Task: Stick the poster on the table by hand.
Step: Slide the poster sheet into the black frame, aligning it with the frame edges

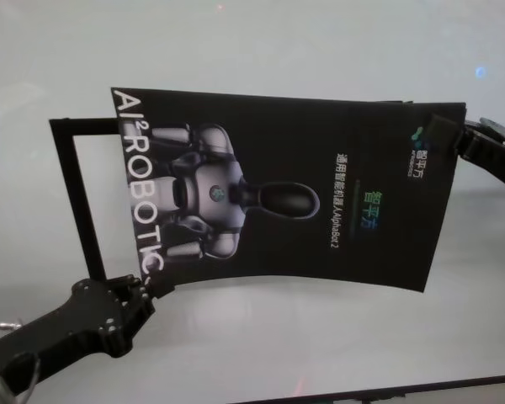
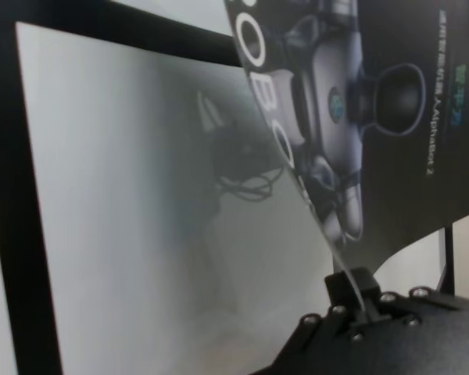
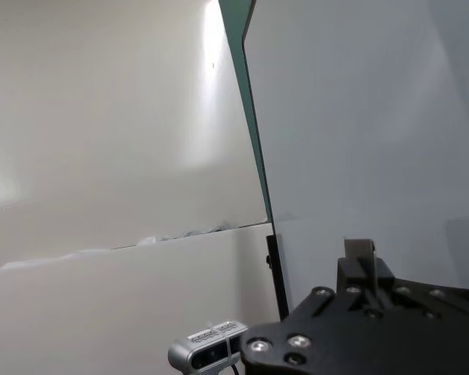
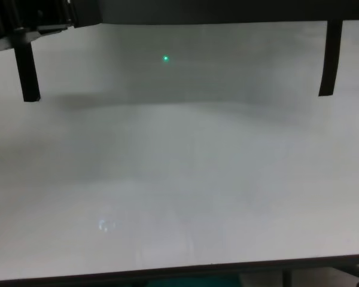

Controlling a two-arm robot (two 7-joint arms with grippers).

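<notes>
Glossy black robot poster (image 1: 303,181) held aloft, near edge bowed, above the plain white-grey surface (image 4: 179,179).

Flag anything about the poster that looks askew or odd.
The poster hangs above the table, bowed and skewed against the black tape outline. The left pincer grips its near corner, the right pincer the far one.

The left gripper (image 1: 143,286) is showing as a matte black, blocky, faceted housing dotted with small round silver screws, and its forearm is running back as a thick black link to a grey joint with thin grey cable loops beside it. The right gripper (image 1: 444,130) is appearing as the same angular black casing, with bright screw heads studding its wrist plate and one squared black finger (image 3: 361,262) rising from it.
</notes>
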